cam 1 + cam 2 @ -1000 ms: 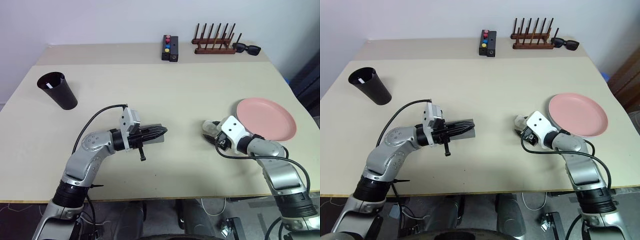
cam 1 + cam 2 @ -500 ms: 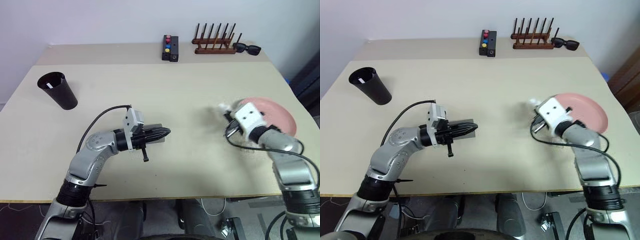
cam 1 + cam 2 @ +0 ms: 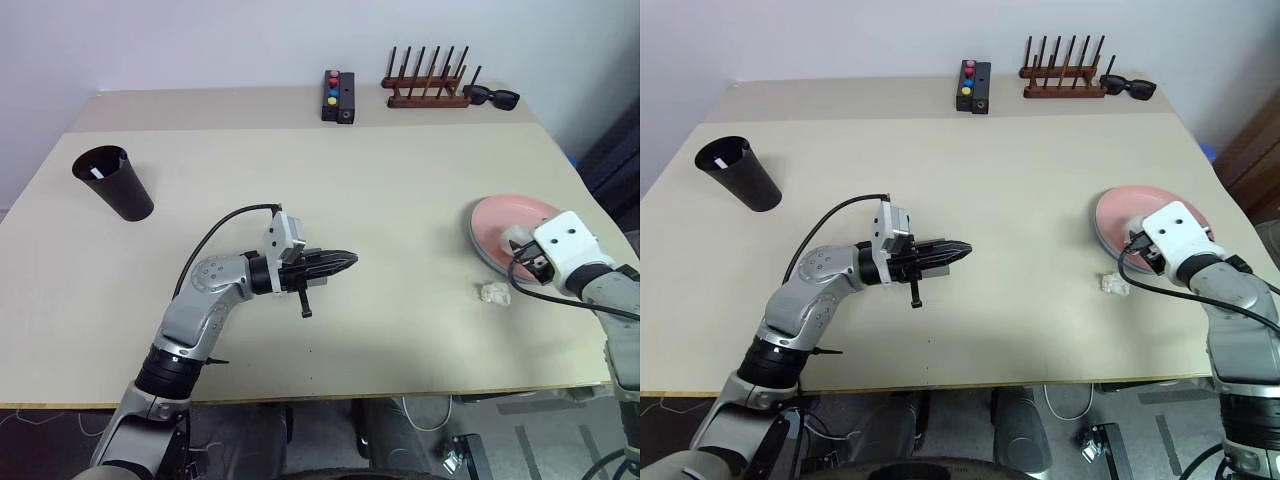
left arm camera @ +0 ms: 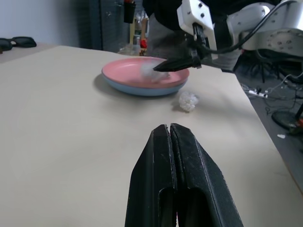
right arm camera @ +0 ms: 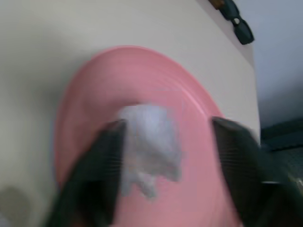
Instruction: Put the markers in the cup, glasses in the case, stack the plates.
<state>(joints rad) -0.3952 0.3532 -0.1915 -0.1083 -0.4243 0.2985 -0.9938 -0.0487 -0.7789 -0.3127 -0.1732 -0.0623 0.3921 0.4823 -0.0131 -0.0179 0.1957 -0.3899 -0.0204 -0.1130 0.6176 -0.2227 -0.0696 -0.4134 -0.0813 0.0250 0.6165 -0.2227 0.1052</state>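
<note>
The dark cup [image 3: 112, 182] stands upright at the table's far left, with a white marker end [image 3: 92, 173] showing inside its rim. At the right the pink plate [image 3: 500, 216] lies on the light blue plate [image 4: 142, 90]. My right gripper [image 5: 168, 125] hovers open over the pink plate, its fingers [image 5: 106, 161] on either side of a white crumpled lump [image 5: 149, 142] lying on it. My left gripper [image 3: 345, 262] is shut and empty, level above the table's middle and pointing toward the plates. The case is out of view.
A second white crumpled lump [image 3: 494, 293] lies on the table just in front of the plates. At the back stand a black box with coloured buttons [image 3: 340, 95], a wooden peg rack [image 3: 428, 85] and black sunglasses [image 3: 492, 96]. The plates sit near the table's right edge.
My right gripper swung right and up from the table to over the pink plate, carrying a white lump, and has opened. My left gripper edged slightly right, still shut.
</note>
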